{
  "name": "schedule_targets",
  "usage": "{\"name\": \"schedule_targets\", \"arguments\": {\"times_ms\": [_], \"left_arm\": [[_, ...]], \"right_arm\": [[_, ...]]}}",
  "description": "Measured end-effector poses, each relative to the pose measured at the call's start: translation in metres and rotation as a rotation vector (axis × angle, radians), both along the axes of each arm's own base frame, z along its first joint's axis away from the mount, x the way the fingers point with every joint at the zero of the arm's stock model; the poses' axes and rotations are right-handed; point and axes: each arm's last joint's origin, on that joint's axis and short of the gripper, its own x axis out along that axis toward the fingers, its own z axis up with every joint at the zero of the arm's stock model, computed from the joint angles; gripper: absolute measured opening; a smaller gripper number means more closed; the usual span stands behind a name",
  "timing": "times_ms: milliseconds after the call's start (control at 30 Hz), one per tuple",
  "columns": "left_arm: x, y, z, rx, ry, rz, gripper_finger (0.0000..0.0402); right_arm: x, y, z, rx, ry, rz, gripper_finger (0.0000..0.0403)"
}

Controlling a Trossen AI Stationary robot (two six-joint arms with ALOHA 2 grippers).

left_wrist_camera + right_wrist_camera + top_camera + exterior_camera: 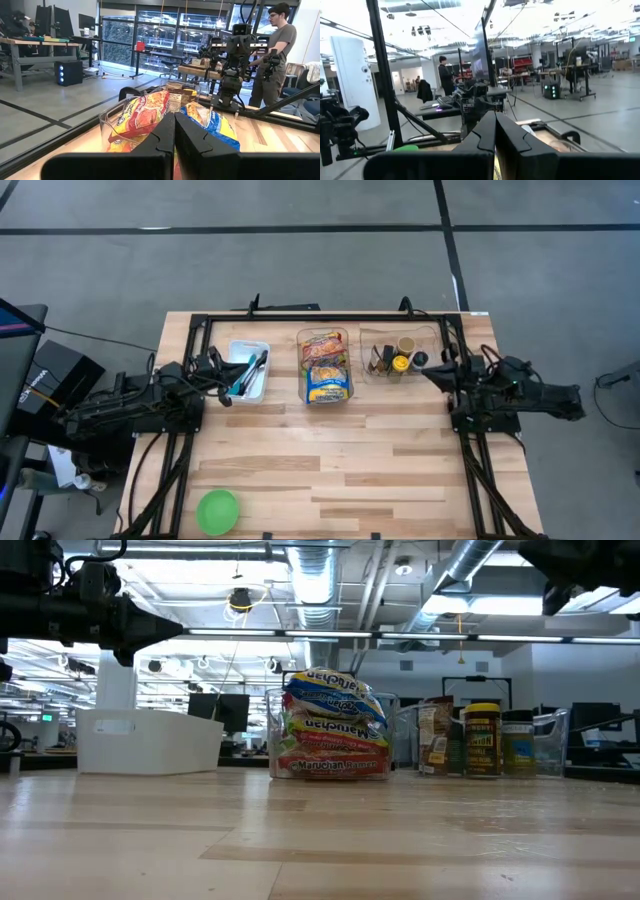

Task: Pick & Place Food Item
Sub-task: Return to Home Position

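Wooden table (350,450) is viewed from above. A green bowl (217,511) is set near the front-left corner. The left gripper (222,370) is held over the table's left edge, just beside the white bin (250,344), with its fingers pressed together and nothing between them. A black spoon (258,366) and a blue spoon (240,382) are laid inside the white bin, which is placed toward the left along the back edge. The left transparent bin (322,331), at the middle of the back edge, is filled with noodle packs: an orange-red pack (322,350) at the back and the blue noodle pack (328,386) toward the front. The right transparent bin (398,330), next along toward the back-right corner, is loaded with jars, among them a yellow-capped jar (400,363). The right gripper (428,372) is held near the right edge, just beside that bin, clenched and empty. A person (275,50) is seen standing beyond the table.
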Motion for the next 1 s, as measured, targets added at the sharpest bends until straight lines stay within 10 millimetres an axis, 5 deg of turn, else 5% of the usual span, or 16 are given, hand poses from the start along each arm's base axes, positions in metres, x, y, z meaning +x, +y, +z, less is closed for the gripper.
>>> {"name": "schedule_targets", "arguments": {"times_ms": [600, 833, 1000], "left_arm": [[0.0, 0.0, 0.0, 0.0, 0.002, 0.001, 0.0002], [0.0, 0.0, 0.0, 0.0, 0.002, 0.001, 0.0002], [0.0, 0.0, 0.0, 0.0, 0.002, 0.001, 0.0002]], "right_arm": [[0.001, 0.001, 0.004, -0.065, -0.043, 0.034, 0.0], [0.015, 0.001, -0.031, -0.054, -0.16, 0.049, 0.0], [0.019, 0.001, -0.046, -0.016, -0.082, 0.072, 0.0]]}}
